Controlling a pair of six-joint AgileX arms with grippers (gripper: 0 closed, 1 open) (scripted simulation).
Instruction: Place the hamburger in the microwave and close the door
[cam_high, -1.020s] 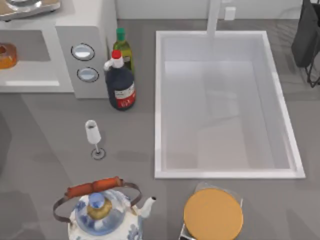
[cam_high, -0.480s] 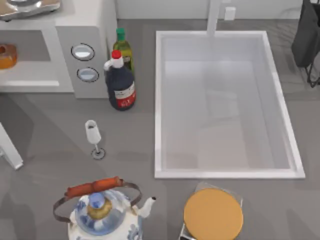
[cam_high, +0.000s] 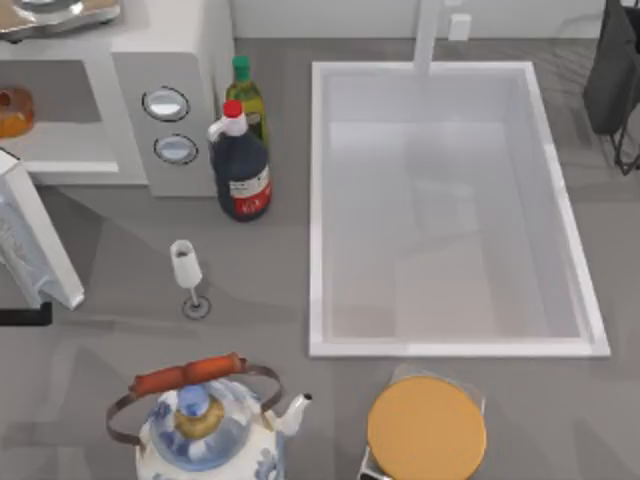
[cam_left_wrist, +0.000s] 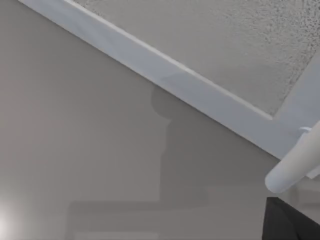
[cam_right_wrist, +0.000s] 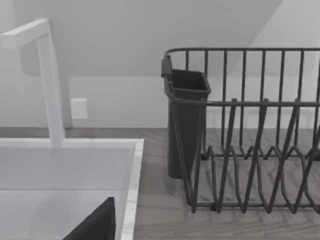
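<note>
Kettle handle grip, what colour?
Reddish-orange, on a dark metal bail over the blue-and-white kettle. Top view shows the handle grip best.

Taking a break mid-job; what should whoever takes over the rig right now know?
Left claw: at the table's left edge, by the door's free end.
Right claw: idle back from the sink, facing the dish rack.
Hamburger: on the cavity floor of the microwave.
Done: the hamburger is in.
Left: the door stands at an angle, part open; push it fully shut.
</note>
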